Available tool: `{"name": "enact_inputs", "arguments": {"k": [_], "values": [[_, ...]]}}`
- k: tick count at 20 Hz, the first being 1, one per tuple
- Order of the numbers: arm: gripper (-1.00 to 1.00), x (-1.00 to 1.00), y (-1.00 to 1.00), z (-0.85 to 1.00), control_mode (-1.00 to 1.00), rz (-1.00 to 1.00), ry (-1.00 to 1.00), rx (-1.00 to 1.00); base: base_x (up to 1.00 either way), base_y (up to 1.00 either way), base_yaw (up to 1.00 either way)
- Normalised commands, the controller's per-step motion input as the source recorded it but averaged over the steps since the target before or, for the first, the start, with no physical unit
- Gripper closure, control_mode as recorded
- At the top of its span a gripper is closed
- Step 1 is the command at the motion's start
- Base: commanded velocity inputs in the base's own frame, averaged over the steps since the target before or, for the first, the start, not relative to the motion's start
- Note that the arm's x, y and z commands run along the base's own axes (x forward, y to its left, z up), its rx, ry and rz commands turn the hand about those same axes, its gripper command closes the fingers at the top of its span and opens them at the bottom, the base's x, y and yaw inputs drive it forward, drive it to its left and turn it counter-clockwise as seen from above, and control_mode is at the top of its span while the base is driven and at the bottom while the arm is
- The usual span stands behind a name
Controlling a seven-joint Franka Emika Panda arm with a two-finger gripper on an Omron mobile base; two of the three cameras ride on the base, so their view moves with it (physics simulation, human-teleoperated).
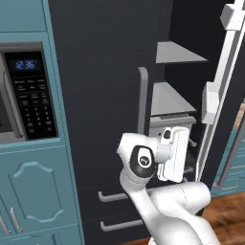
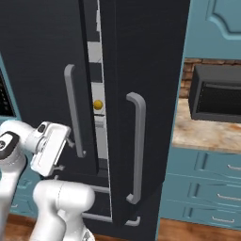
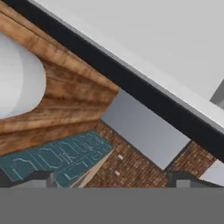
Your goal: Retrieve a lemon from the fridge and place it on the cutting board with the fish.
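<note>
The microwave (image 1: 26,91) clock is reading 12:36. The lemon (image 2: 98,105), small, round and yellow, is showing mid-frame through the fridge (image 2: 141,70) door gap. The pincer's (image 3: 109,180) opening cannot be told.

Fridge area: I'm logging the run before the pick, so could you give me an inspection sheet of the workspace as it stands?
Surface: wooden floor under the fridge; beige countertop to its right.
Job's things: tall black-charcoal fridge, right door swung partly open, grey shelves visible inside; small round yellow lemon seen through the door gap.
Clutter: nothing seen.
Hand: hand sits low at the fridge opening, below the shelves; open or shut cannot be told.
Cables: nothing seen.
Surroundings: teal cabinets, black microwave keypad, dark toaster oven, brick backsplash.
</note>
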Motion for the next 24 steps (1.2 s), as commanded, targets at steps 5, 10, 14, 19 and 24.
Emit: {"name": "enact_inputs", "arguments": {"k": [5, 10, 14, 19, 24], "values": [[-1.0, 0.55, -0.22, -0.3, -1.0, 0.0, 0.4, -0.04, 0.0, 0.0, 0.0], [-1.0, 0.65, -0.06, -0.34, -1.0, 0.01, 0.38, 0.0, 0.0, 0.0, 0.0], [-1.0, 0.71, 0.0, -0.46, -1.0, 0.0, 0.26, 0.0, 0.0, 0.0, 0.0], [-1.0, 0.57, -0.39, -0.18, -1.0, 0.03, 0.09, 0.02, 0.0, 0.0, 0.0], [-1.0, 0.35, -0.61, -0.05, -1.0, 0.09, 0.0, 0.06, 0.0, 0.0, 0.0]]}}
